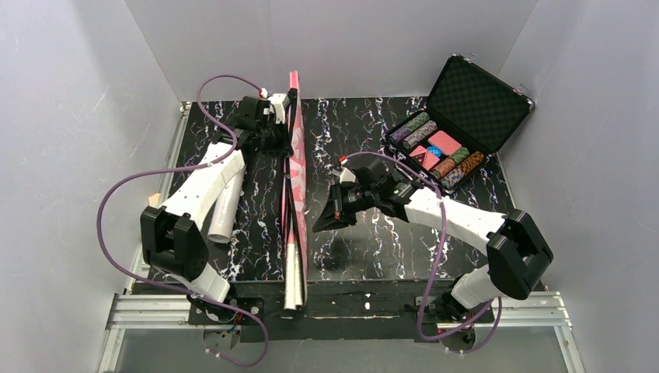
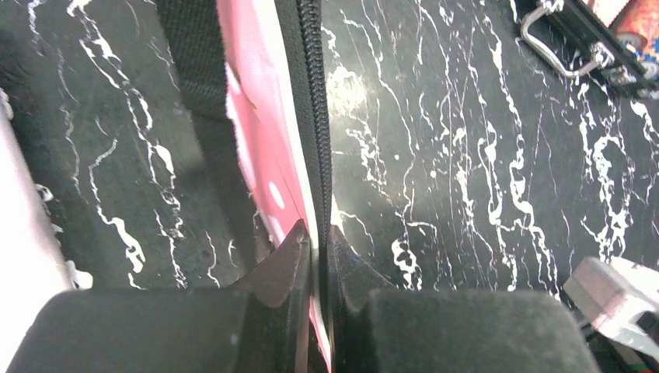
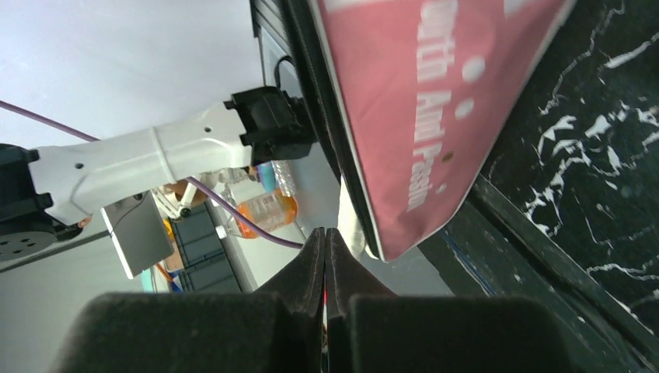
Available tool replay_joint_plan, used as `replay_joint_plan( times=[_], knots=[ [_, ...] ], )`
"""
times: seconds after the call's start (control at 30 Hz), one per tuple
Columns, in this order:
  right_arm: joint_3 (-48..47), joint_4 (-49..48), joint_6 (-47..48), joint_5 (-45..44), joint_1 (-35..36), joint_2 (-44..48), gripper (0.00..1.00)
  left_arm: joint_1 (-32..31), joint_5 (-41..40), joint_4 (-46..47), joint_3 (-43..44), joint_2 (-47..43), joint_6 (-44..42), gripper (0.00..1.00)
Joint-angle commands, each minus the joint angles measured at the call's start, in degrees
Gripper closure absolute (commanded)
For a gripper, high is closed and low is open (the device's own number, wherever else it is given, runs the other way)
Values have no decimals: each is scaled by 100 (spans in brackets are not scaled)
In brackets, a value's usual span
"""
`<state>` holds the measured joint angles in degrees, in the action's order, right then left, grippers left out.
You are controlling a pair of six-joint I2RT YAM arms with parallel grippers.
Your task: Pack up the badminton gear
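L gripper clamped on pink bag zip edge. R gripper shut, empty, right of bag. White tube left of bag.

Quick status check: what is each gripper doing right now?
Left gripper: jaws closed on the pink bag, pinching its zipper edge.
Right gripper: jaws closed, nothing between them.

Hidden, clipped, blurred
Cannot see inside pink bag; cannot fully read its blurred, edge-clipped lettering; glimpse only part of white tube beneath left arm.
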<state>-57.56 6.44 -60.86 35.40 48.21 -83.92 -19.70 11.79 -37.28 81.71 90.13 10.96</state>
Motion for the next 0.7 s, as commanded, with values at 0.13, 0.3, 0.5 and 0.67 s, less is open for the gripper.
replay_joint_plan(
  times=[0.13,0.3,0.5,0.67],
  knots=[
    [-977,1524,1045,-513,-79,119,79,-31,-75,370,528,-53,337,100],
    [-1552,1408,1340,-1506,-144,7,46,-25,298,311,364,-296,537,100],
    [-2580,1528,1716,-1927,-180,-652,39,-26,528,322,155,-599,733,100],
    [-3106,1721,2114,-2140,-163,-1070,39,-25,719,368,15,-742,847,100]
  ],
)
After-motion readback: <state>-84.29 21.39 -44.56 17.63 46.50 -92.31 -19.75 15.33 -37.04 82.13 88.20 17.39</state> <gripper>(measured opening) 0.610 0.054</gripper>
